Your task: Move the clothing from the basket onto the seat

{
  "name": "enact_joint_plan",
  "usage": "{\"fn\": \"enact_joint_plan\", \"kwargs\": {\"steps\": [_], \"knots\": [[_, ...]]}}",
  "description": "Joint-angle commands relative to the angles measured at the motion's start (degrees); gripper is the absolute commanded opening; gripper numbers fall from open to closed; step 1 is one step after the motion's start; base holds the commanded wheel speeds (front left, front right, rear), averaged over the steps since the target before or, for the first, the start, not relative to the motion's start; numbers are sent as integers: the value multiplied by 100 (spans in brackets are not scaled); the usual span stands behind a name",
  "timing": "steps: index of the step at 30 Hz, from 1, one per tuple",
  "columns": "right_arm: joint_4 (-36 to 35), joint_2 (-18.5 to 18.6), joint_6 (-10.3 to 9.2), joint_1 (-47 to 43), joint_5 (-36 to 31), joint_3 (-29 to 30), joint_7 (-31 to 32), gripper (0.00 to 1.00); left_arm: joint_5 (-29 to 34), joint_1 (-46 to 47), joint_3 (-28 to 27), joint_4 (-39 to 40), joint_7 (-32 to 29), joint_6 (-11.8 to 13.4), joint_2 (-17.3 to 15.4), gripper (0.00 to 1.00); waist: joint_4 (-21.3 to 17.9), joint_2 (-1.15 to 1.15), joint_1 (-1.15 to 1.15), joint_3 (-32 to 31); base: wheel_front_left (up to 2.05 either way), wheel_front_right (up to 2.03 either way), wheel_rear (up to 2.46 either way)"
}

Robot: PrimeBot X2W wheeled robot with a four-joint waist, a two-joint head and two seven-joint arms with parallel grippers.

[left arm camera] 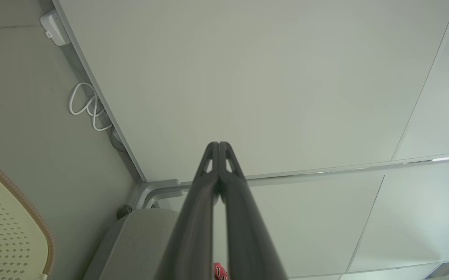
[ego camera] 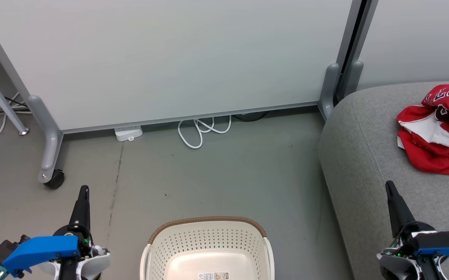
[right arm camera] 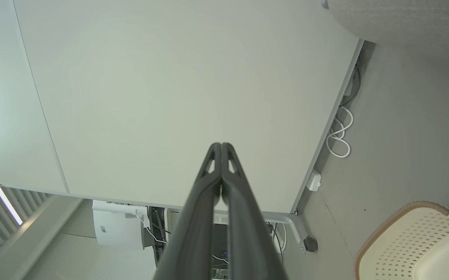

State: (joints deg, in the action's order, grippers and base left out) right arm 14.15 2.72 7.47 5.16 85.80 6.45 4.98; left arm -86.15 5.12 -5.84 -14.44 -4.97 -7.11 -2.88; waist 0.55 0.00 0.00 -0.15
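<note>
Crumpled red clothing with white panels and white black-edged block lettering (ego camera: 438, 132), heaped on the large light-grey woven-fabric seat with rounded corners (ego camera: 364, 155), toward its right side and cut by the edge of the head view. Cream-white perforated plastic basket with a brown woven-look rim (ego camera: 208, 220), standing on the grey floor (ego camera: 247, 175) just left of the seat, its smooth bottom showing a small printed label (ego camera: 213, 275). At lower left, the left jaws pressed together and gripping nothing, poised above the floor to the left of the basket, long dark fingers (ego camera: 81, 206) pointing toward a white partition panel (ego camera: 170, 58). At lower right, the right jaws likewise together and gripping nothing, poised over the near part of the seat, near the clothing yet apart from it. Beyond the basket, at the foot of the panel: a looped white cable (ego camera: 201, 134), a small white box (ego camera: 128, 133) and a grey panel leg on a black castor (ego camera: 55, 179). From each wrist, fingertips meeting in front of the panel, with the basket rim low at one side.
</note>
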Motion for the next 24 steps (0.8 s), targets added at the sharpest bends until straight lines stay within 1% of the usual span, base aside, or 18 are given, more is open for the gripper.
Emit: {"fn": "enact_joint_plan", "kwargs": {"steps": [1, 16, 24], "knots": [[-24, 26, 4, 106, 94, 11, 25, 0, -70, 105, -30, 39, -32, -56, -1, 0, -2, 0, 0, 1, 0, 0, 0], [-18, 27, 4, 148, 694, 14, 179, 0, -656, 146, -85, 52, -182, -66, 2, 0, -55, 0, 0, 32, 0, 0, 0], [-18, 27, 4, 141, 668, 12, 179, 0, -631, 140, -83, 49, -178, -61, 1, 0, -55, 0, 0, 33, 0, 0, 0]]}}
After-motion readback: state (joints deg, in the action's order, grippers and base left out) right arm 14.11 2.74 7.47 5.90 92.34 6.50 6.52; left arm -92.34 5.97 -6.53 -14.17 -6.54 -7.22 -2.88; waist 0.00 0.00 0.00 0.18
